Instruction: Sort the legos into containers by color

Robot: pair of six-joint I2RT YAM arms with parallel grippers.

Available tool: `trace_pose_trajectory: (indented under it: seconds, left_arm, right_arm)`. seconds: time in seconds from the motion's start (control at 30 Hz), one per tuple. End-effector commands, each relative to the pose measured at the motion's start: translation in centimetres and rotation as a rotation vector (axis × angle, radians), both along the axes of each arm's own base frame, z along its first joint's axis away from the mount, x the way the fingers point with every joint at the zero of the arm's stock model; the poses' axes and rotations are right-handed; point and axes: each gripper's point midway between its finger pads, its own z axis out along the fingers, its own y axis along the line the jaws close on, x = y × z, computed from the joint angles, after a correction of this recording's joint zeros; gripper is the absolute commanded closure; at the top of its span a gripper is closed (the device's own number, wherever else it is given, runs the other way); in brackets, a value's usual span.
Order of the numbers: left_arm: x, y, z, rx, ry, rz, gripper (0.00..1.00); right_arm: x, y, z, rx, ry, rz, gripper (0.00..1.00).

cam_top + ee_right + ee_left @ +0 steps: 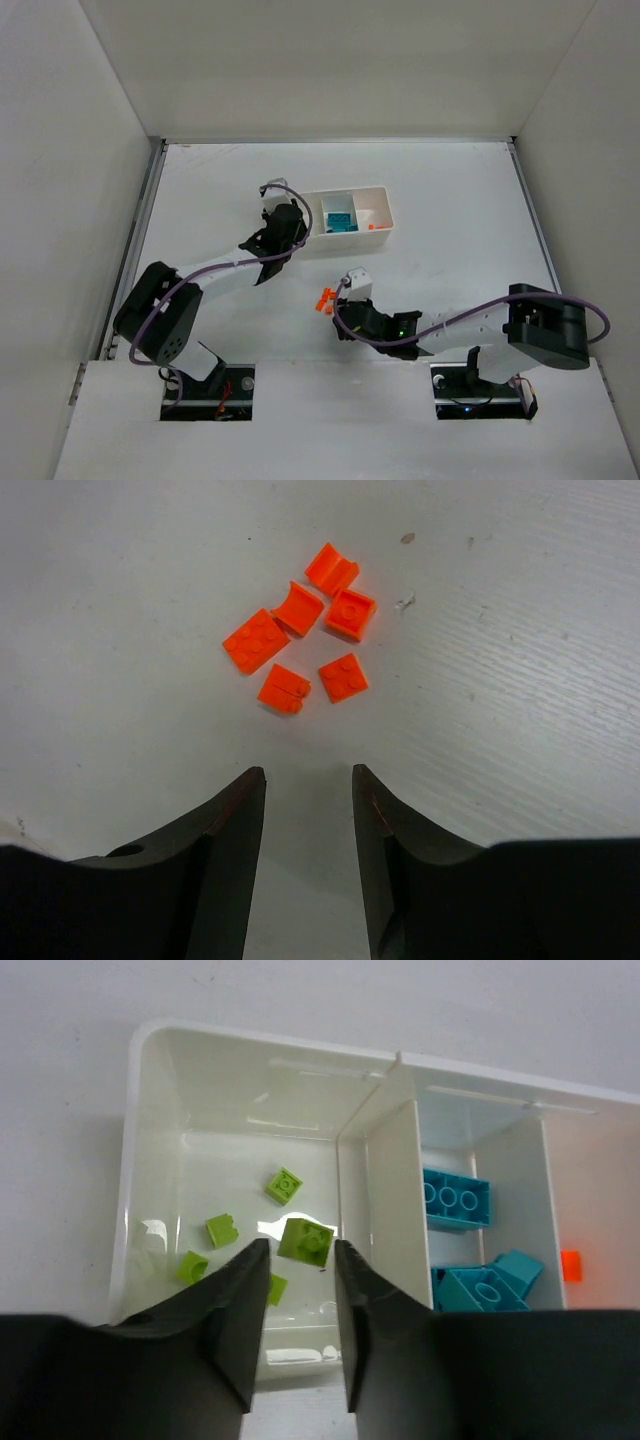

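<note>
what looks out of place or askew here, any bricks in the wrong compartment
No colour is mixed in the white plastic tray: lime green bricks left, teal bricks middle, orange-red bricks at the right. Only the six orange-red bricks lying loose on the white table sit outside it.

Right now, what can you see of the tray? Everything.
The tray is one white glossy plastic rectangle, open-topped, rounded corners, two thin inner walls making three compartments. It lies flat on the table. The end under the left gripper holds lime bricks, the middle teal bricks, the other end orange bricks. The gripper, open, hangs over the lime end; contact with the tray cannot be told.
</note>
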Motion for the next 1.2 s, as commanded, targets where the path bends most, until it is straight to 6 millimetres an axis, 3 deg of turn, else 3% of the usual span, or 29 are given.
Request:
trace_pose_trajectory:
  seconds: [0.0, 0.1, 0.33, 0.63, 0.83, 1.0, 1.17]
  left_arm:
    - [1.5, -0.7, 2.2, -0.028, -0.052, -0.007, 0.67]
    - [1.1, -0.7, 2.7, -0.032, -0.066, -0.011, 0.59]
    - [-1.3, 0.6, 3.1, -0.034, -0.08, -0.012, 0.59]
    - [-6.6, 5.6, -0.3, 0.006, -0.018, 0.046, 0.61]
    - [-9.2, 8.4, -2.6, 0.014, 0.026, 0.101, 0.61]
    - [-10.0, 9.1, -4.4, 0.02, 0.065, 0.114, 0.62]
    - [-10.2, 9.2, -5.2, 0.017, 0.079, 0.115, 0.6]
  right_arm:
    - [0.5, 1.8, 1.5, 0.031, -0.041, -0.002, 0.53]
    - [0.6, 2.3, 0.9, 0.015, -0.042, 0.01, 0.52]
    - [0.9, 3.9, 0.0, -0.008, -0.052, 0.038, 0.53]
    - [2.3, 3.7, -1.5, -0.06, -0.066, 0.001, 0.56]
    - [3.1, 3.0, -1.5, -0.103, -0.099, -0.031, 0.61]
    - [3.7, 2.4, -1.6, -0.127, -0.105, -0.059, 0.68]
    - [3.6, 2.2, -0.4, -0.106, -0.11, -0.063, 0.77]
